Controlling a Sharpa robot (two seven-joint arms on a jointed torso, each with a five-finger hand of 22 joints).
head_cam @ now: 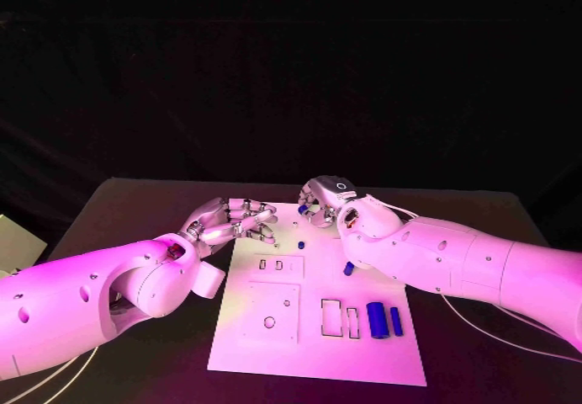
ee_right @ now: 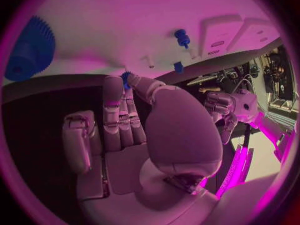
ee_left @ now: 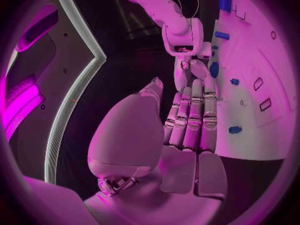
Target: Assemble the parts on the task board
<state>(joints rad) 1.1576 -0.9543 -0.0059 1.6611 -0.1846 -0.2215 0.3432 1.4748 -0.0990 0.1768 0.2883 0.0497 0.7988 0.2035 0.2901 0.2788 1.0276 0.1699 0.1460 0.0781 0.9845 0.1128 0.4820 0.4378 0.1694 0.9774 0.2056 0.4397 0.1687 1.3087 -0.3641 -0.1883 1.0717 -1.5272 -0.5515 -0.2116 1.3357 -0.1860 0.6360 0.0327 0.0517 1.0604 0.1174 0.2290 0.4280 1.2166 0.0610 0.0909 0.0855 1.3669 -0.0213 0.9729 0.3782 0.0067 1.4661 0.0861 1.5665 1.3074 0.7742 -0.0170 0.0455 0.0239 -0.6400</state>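
Two hands meet at the board's (head_cam: 318, 353) far edge, and you can count five blue parts in your head view. Two long cylinders (head_cam: 378, 320) lie side by side near the board's right edge, just beside two narrow slots (head_cam: 331, 317). One short peg (head_cam: 349, 268) sits mid-board against the right arm, one tiny stud (head_cam: 299, 244) stands near the far edge, and one small part (head_cam: 304, 209) is pinched at the fingertips of your right hand (head_cam: 321, 202). Your left hand (head_cam: 230, 221) holds nothing you can see; its fingers lie straight and close together over the board's far left corner. Several cut-outs on the board stand unfilled. No writing is legible.
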